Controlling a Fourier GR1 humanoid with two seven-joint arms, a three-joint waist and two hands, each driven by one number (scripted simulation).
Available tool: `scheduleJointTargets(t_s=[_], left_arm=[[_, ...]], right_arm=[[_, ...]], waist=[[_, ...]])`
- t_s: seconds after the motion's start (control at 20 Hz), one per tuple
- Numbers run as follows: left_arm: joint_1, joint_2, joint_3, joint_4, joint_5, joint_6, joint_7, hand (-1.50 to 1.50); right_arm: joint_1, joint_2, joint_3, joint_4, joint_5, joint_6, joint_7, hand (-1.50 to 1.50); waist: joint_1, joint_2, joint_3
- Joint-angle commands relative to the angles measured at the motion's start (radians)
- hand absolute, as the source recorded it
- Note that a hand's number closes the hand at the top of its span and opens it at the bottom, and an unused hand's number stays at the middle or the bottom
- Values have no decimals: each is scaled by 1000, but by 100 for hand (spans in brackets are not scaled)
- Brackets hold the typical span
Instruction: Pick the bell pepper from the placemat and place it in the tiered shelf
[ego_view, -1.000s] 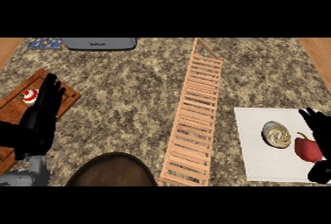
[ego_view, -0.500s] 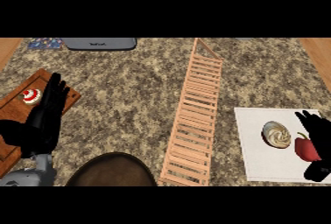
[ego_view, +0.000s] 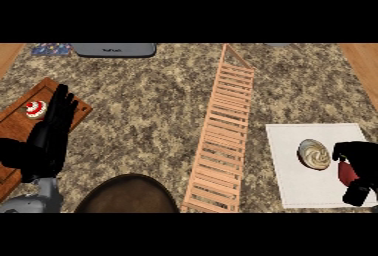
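We see even, soft light over the speckled counter (ego_view: 148, 110), with no glare. Beside the left hand (ego_view: 52, 130), a dark rounded object (ego_view: 125, 195) lies low. Edges look soft.

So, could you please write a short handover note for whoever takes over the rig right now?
Right hand: curled round the red bell pepper, which sits on the white placemat beside a swirled roll.
Left hand: open, resting over the wooden board near a cupcake.
Tiered shelf: mid-counter, nothing on it.
Done: pepper reached.
Left: lift it, carry it left, set it in the shelf.
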Motion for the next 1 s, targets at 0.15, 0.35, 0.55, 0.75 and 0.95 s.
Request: scheduleJointTargets(t_s=[0.15, 0.35, 0.55, 0.75, 0.95], left_arm=[[-2, 6, 20, -14, 11, -20, 4, 0], [-11, -13, -12, 18, 1, -26, -24, 0], [-18, -5, 8, 8, 7, -18, -5, 0], [-17, 15, 36, -15, 9, -8, 36, 0], [37, -3, 29, 15, -7, -8, -34, 0]], right_arm=[[-12, -37, 65, 17, 62, -93, -215, 150], [-15, -40, 337, -132, 57, -74, -574, 150], [19, -97, 436, -223, 17, -112, -838, 150], [82, -229, 364, -287, -143, -60, -1043, 150], [101, -312, 221, -500, -370, 104, -1090, 150]], waist=[[1, 4, 12], [47, 12, 13], [18, 5, 13], [-13, 1, 12], [-30, -1, 9]])
